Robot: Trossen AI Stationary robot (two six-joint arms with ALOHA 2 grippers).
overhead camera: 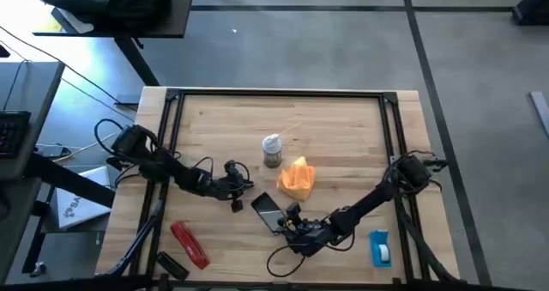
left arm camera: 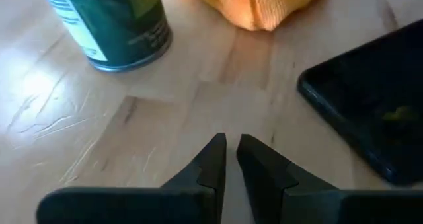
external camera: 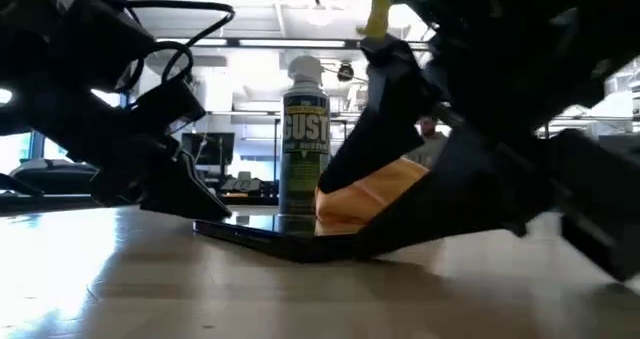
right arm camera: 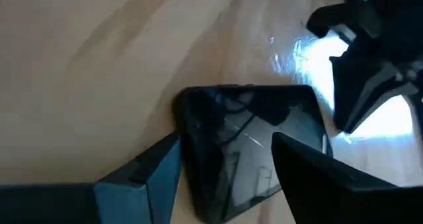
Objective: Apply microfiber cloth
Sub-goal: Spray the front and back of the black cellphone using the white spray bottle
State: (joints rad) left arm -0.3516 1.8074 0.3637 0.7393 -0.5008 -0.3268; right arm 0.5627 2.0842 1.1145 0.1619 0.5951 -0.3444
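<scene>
The cloth (overhead camera: 298,178) is lying just beside the can (overhead camera: 272,151), near the phone (overhead camera: 268,210). The right gripper (right arm camera: 225,159) is open at the phone; the left gripper (left arm camera: 230,159), nearly pressed together, is hovering nearby, empty.

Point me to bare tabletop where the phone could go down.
Free: the far strip of the table beyond the spray can, and the right side past the microfiber cloth. Crowded: near centre, around the phone, left gripper and right gripper.
</scene>
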